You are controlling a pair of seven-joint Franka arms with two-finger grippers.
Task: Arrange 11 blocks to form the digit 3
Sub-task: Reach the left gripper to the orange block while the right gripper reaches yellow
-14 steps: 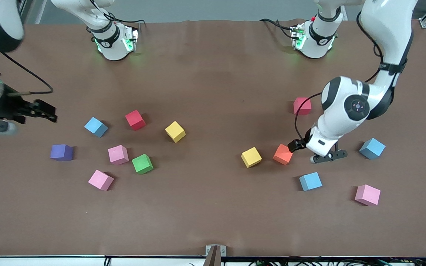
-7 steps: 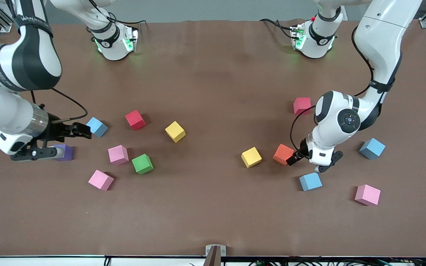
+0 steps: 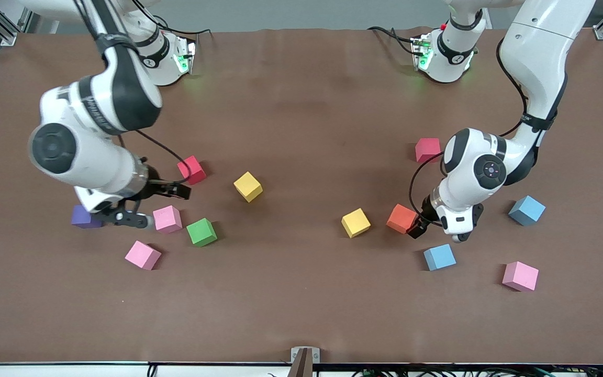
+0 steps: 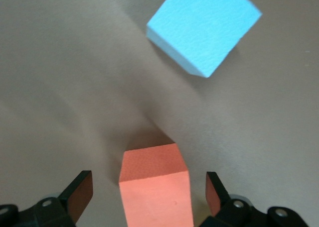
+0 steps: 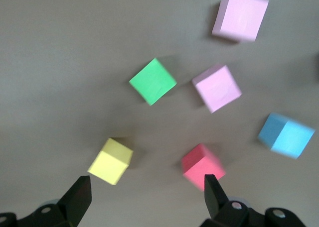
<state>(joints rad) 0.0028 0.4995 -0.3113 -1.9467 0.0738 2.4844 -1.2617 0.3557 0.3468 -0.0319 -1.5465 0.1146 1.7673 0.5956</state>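
1. Blocks: matte foam cubes with square faces and crisp edges lie scattered in two groups on the brown table (image 3: 301, 314). No numeral figure is formed.
2. Group at the left arm's end, nearest the front camera first: pink cube (image 3: 520, 276), light blue cube (image 3: 439, 257), yellow cube (image 3: 355, 222), orange cube (image 3: 401, 218), a second light blue cube (image 3: 526, 210), red-pink cube (image 3: 427, 150). All stand apart from one another.
3. Group at the right arm's end, nearest first: pink cube (image 3: 143, 255), green cube (image 3: 201, 232), a second pink cube (image 3: 167, 219), purple cube (image 3: 82, 217) partly hidden by the arm, yellow cube (image 3: 248, 186), red cube (image 3: 191, 169). The right wrist view also shows a light blue cube (image 5: 286, 135) near the red one.
4. Left gripper (image 3: 435, 230): low over the table just beside the orange cube, jaws spread. In the left wrist view the orange cube (image 4: 155, 187) sits between the two fingers, with a gap on each side.
5. Right gripper (image 3: 157, 204): high above the table between the red cube and the yellow cube, jaws spread, holding nothing.
6. Open room: the table's centre, between the two yellow cubes, is bare. A wide bare strip runs along the edge nearest the front camera, and another lies before the arm bases.
7. Surface: the table cover is smooth and dull, with faint creases.
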